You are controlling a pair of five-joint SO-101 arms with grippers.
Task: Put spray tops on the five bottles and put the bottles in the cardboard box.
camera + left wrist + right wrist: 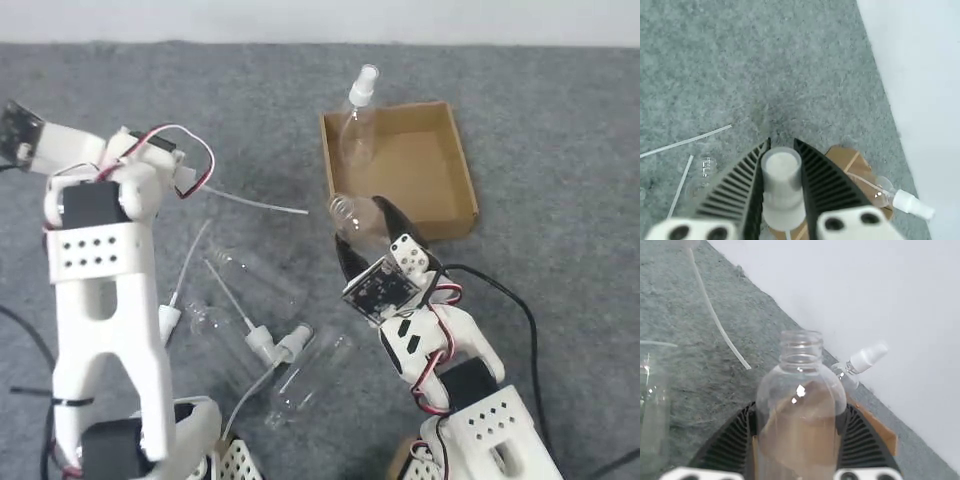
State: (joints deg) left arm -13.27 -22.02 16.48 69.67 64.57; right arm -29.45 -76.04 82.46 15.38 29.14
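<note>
My left gripper (180, 178) (781, 150) is shut on a white spray top (782, 175) (190, 180), held above the carpet at the left; its thin dip tube (262, 205) points toward the cardboard box (452, 165). Just in front of the box's near corner, my right gripper (365, 240) (799, 420) is shut on a clear bottle (350, 218) (800, 390) whose neck (800, 346) is open and uncapped. A capped bottle (357, 115) (862, 360) (895, 199) leans in the box's far left corner, its sprayer over the rim.
Three uncapped clear bottles (258, 275) (215, 335) (308, 375) lie on the grey carpet between the arms. Loose spray tops (265, 347) (168, 318) (298, 338) with long tubes lie among them. A white wall (865, 290) stands behind the box.
</note>
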